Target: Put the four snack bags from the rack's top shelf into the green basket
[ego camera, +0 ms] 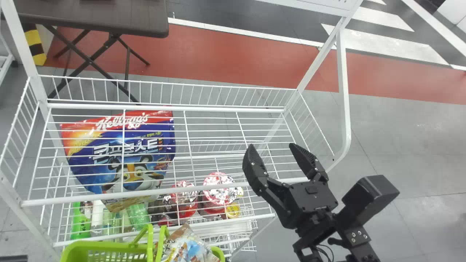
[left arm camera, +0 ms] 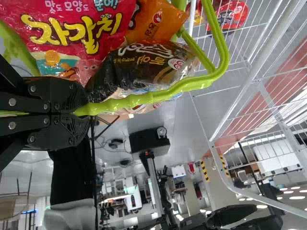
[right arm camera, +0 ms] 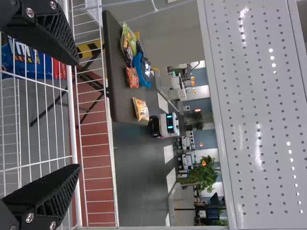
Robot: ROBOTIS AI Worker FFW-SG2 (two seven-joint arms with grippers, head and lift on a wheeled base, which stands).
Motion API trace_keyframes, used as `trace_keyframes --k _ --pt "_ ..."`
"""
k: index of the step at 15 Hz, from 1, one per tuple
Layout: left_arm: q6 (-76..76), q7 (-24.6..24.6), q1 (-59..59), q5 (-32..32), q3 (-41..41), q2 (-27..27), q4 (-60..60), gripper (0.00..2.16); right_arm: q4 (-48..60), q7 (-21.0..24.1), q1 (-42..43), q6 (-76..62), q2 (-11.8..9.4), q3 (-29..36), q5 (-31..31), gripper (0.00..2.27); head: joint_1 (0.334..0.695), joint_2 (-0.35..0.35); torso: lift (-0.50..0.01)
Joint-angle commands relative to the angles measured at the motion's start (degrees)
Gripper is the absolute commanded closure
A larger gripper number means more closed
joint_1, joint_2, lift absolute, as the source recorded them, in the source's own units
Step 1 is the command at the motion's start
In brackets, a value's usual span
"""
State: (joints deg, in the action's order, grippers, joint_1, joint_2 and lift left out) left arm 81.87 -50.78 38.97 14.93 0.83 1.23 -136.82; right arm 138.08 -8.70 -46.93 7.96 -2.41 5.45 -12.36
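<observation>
My right gripper (ego camera: 271, 146) stands open over the right part of the rack's wire top shelf (ego camera: 225, 108), nothing between its fingers; in the right wrist view the same gripper (right arm camera: 78, 115) has its fingers wide apart. The green basket (ego camera: 105, 246) is at the rack's near left side, a snack bag (ego camera: 187, 247) showing in it. In the left wrist view my left gripper (left arm camera: 74, 112) is shut on the green basket handle (left arm camera: 158, 96). Beside that handle lie a pink bag (left arm camera: 72, 33), an orange bag (left arm camera: 156, 21) and a black bag (left arm camera: 139, 62), with a pale bag partly hidden beneath.
Below the top shelf's wires are a large blue cereal bag (ego camera: 123, 156), red-lidded jars (ego camera: 218, 189) and bottles (ego camera: 82, 218). White posts frame the rack. A dark folding table (ego camera: 94, 18) stands behind; the right wrist view shows more bags (right arm camera: 140, 109) on it.
</observation>
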Motion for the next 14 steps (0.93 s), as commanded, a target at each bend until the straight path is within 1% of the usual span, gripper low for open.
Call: trace_keyframes --k 1,14 --pt "0.0 0.0 0.1 0.0 0.1 0.0 -0.1 2.14 0.0 0.0 0.0 -0.1 0.0 0.0 -0.1 0.04 0.695 -0.350 0.000" --pt "-0.2 -0.5 0.4 0.0 0.4 -0.1 -0.3 2.14 0.0 -0.4 0.0 -1.0 -0.1 0.1 -0.3 0.04 0.695 -0.350 0.000"
